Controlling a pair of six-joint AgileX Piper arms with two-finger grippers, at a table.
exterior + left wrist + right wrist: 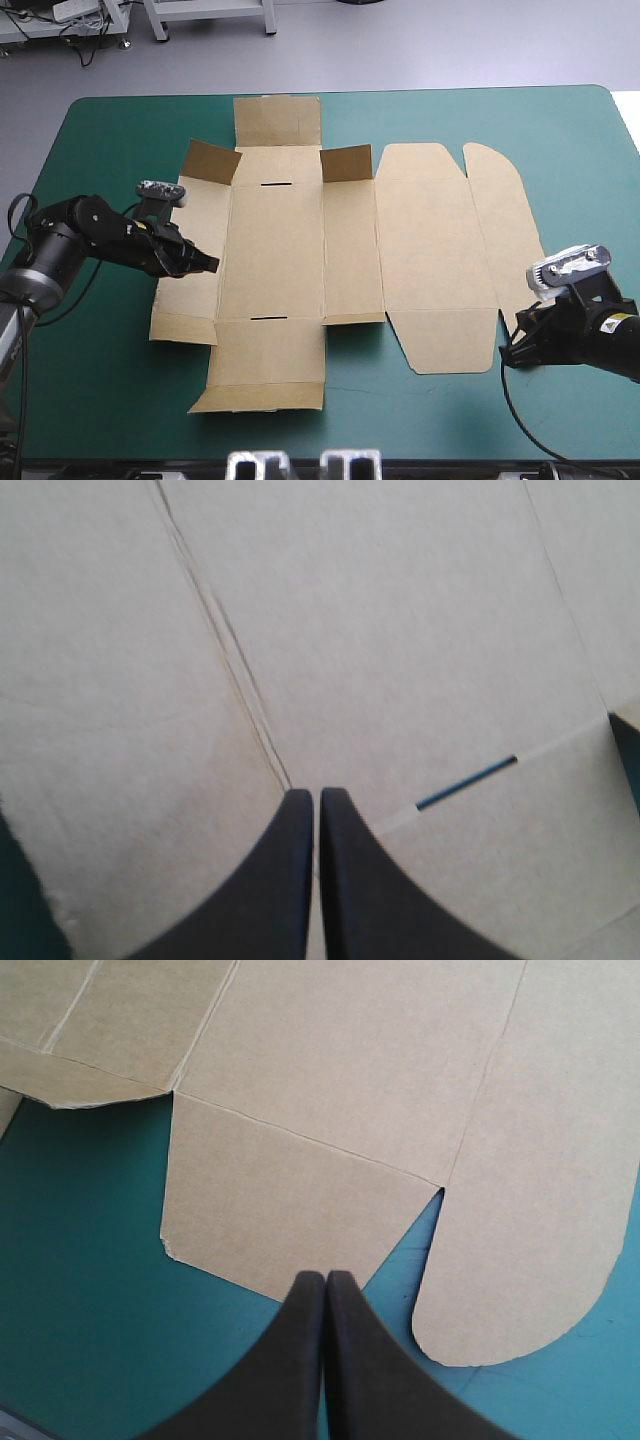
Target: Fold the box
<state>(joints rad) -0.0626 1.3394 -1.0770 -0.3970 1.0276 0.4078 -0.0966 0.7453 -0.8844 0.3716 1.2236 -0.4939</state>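
**Table (pixel 90 400) carries the box (pixel 430 250) spread open; both grippers pressed together**

The table's teal-green cover shows all round the box: a thin strip beyond its far flap, and broader margins off its left, right and near edges. The box is a cut sheet of brown board, lying mostly flat with its long side running left to right. Its right half, with two round-cornered panels, lies flat. On its left half, two small corner flaps (pixel 212 160) at the far side stand tilted up. The edge of the near flap is turned up in a low lip.

The left gripper (pixel 210 265) is over the box's left side panel, close to the crease with the middle panel. Its black fingers (pixel 270 890) are pressed together with only a hairline between them, and brown board fills the view ahead of them. I cannot tell whether the tip touches the board.

The right gripper (pixel 505 357) is just off the box's near right corner, over the cover. Its fingers (pixel 370 1370) meet in one point at the near edge of the square flap (pixel 290 1200). That point is beside the notch between this flap and the rounded panel (pixel 540 1210).

Two narrow slots (pixel 275 184) cut the box's middle panel, one far and one near. The left wrist view shows one slot (pixel 467 783) as a teal-green line, ahead of the left gripper and to one side.
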